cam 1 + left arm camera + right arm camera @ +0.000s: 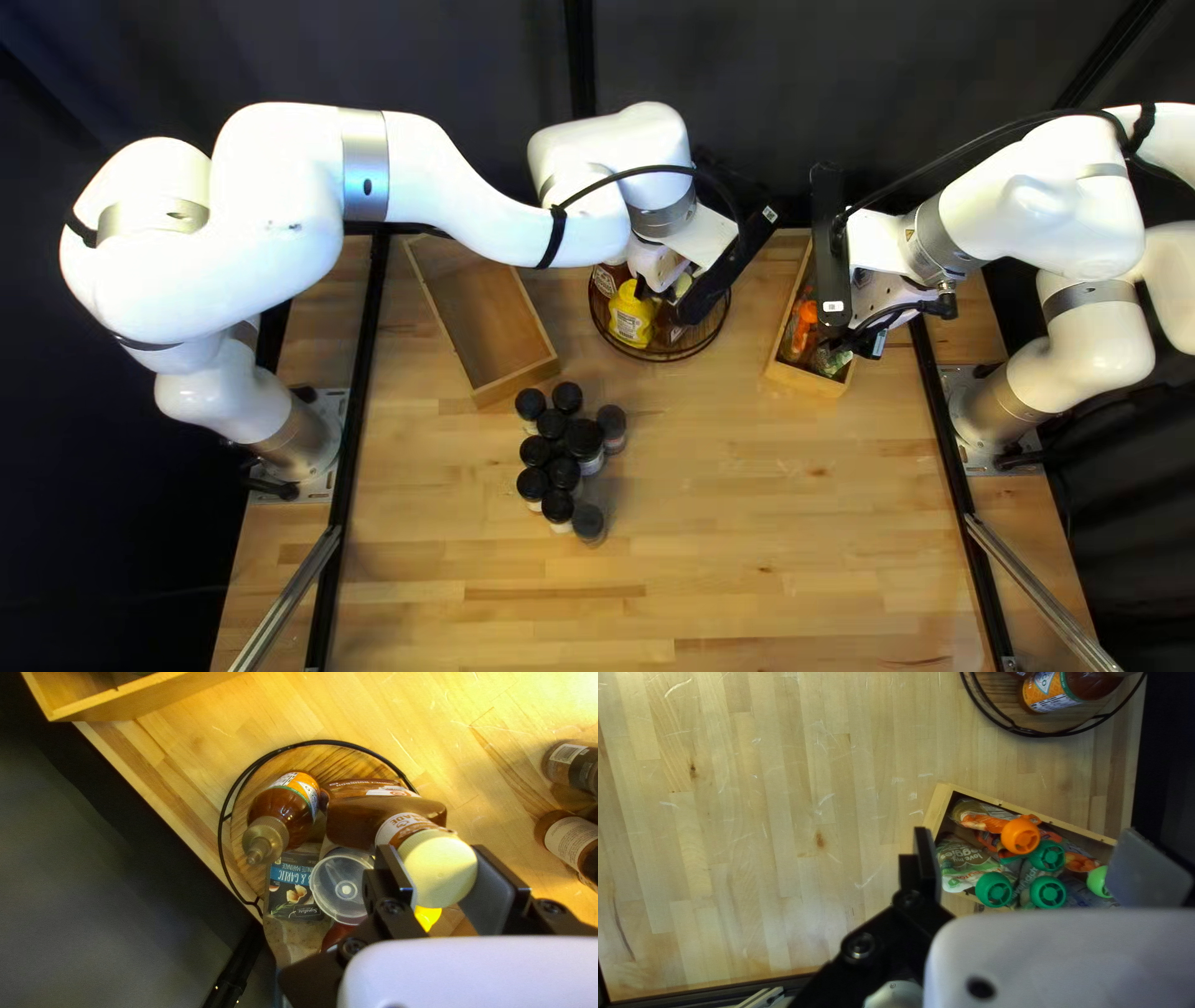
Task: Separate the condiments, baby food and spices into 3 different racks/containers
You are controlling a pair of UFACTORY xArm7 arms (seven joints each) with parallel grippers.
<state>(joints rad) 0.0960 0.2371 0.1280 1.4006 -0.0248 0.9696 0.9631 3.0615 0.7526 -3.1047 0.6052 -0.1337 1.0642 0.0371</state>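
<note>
Below the left gripper [672,286], you have the basket [336,762] with condiments [352,821] in it. Left of this gripper lies a box [517,385]; to its front left, spice jars [585,438] stand on the table [747,560]. Below the right gripper [869,341], you have the second box [1027,812], holding pouches [971,862].

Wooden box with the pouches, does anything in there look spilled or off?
Nothing stands out. The capped pouches lie jumbled in the wooden box, with no spill showing, though my right claw hides part of it.
</note>
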